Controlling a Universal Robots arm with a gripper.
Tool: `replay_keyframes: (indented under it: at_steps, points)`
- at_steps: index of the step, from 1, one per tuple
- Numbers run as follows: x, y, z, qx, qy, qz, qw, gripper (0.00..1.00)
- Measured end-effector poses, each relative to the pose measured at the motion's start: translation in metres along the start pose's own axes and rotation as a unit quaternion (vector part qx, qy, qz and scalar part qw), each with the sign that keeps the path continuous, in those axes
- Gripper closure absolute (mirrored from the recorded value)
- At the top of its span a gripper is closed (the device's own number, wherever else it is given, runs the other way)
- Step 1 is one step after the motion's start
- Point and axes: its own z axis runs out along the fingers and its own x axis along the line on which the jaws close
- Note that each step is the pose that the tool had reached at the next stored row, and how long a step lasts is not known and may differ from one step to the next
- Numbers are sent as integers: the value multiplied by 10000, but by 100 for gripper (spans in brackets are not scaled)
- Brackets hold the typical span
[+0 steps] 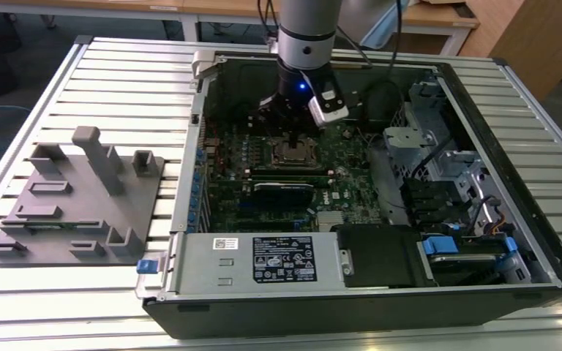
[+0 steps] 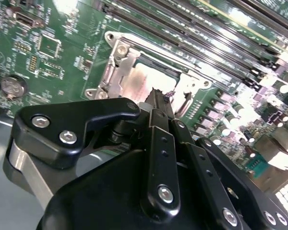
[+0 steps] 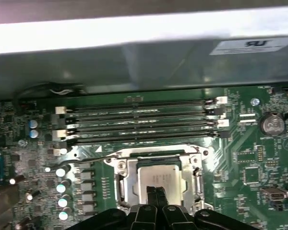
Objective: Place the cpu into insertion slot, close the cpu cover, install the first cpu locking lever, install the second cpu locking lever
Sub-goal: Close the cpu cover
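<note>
The cpu [image 3: 161, 173] lies in the insertion slot [image 1: 292, 153] on the green board, its dull silver top showing through the window of the cpu cover [image 3: 126, 173]. The cover lies flat over the chip; in the second wrist view the cpu [image 2: 143, 80] and the cover [image 2: 119, 56] gleam under the light. A thin wire lever [image 3: 93, 154] runs along the socket's side towards the memory slots. My gripper [image 3: 156, 192] hangs just above the chip's near edge with its dark fingers pressed together, empty. It appears as the gripper [image 2: 159, 99] and, in the exterior view, the gripper [image 1: 296, 136].
Several long memory slots [image 3: 139, 120] lie beside the socket, with the case wall [image 3: 134, 62] behind them. A coin battery [image 3: 271, 123] sits on the board. A black card [image 1: 283, 189], power supply [image 1: 261, 259] and drive cage [image 1: 427, 146] surround the socket. A grey fixture plate [image 1: 76, 197] lies outside the case.
</note>
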Motion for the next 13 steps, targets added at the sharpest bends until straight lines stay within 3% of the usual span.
replay_keyframes:
  at_steps: [3,13]
  points:
    - [-32,2,1,0,0,0,10000,89]
    - [-34,3,4,-2,-15,0,10000,89]
